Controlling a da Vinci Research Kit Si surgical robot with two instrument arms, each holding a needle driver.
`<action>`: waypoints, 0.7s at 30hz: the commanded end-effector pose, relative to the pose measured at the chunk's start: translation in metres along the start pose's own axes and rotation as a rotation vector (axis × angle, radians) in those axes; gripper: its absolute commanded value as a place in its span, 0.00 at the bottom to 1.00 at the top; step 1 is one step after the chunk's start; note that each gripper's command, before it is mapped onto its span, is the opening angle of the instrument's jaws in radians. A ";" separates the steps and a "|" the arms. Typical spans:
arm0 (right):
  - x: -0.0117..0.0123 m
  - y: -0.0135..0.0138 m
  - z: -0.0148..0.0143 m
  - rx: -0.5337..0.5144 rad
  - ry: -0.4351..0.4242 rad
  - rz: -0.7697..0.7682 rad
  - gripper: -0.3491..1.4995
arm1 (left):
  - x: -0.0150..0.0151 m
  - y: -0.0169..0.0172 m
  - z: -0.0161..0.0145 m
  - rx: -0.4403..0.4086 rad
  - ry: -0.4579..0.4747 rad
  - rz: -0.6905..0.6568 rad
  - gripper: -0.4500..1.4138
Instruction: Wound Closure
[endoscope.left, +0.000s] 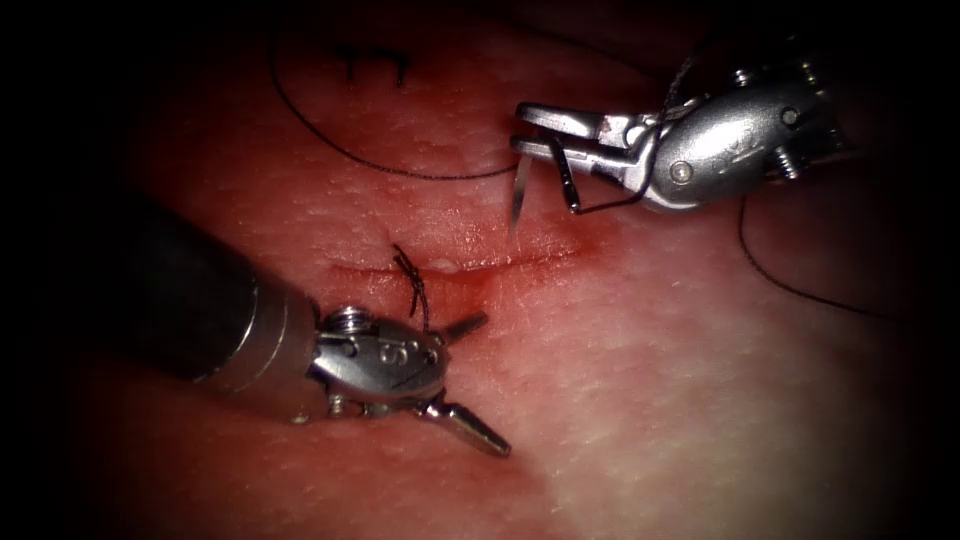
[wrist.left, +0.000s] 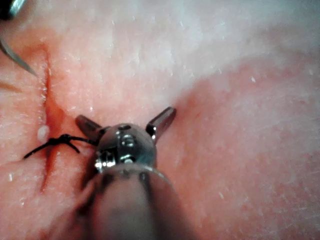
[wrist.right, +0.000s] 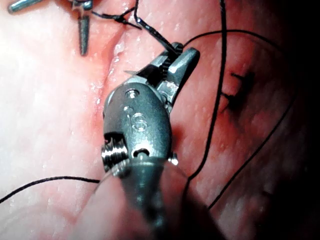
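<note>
The right tool (endoscope.left: 535, 130) sits at about two o'clock in the endoscope view, its fingers closed on the needle (endoscope.left: 520, 190), gripping it near the blunt end of its curve. The needle hangs free above the tissue (endoscope.left: 640, 360), its pointed tip aimed down at the cut (endoscope.left: 450, 268) without entering it. Thread (endoscope.left: 400, 165) runs from the needle in a long loop across the tissue toward eleven o'clock, with another strand trailing off at three o'clock.

The left tool (endoscope.left: 478, 378) lies at about seven o'clock, just below the cut, its fingers spread wide and holding nothing. A knotted stitch with short cut ends (endoscope.left: 412, 282) stands across the cut, just beside the upper finger (whether they touch cannot be told). Red fluid (endoscope.left: 520, 262) tints the tissue along the cut. An older dark stitch (endoscope.left: 372, 62) sits near twelve o'clock.
</note>
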 end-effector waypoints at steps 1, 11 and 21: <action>-0.0007 -0.0006 0.0008 0.000 0.003 -0.002 0.00 | 0.0009 -0.0006 0.0007 0.004 0.001 0.002 0.79; -0.0003 -0.0008 0.0006 -0.008 0.013 -0.001 0.00 | -0.0044 -0.0014 -0.0040 0.000 -0.012 0.020 0.78; -0.0003 -0.0008 0.0005 -0.015 0.017 -0.002 0.00 | -0.0043 0.0001 -0.0032 -0.046 -0.018 0.044 0.77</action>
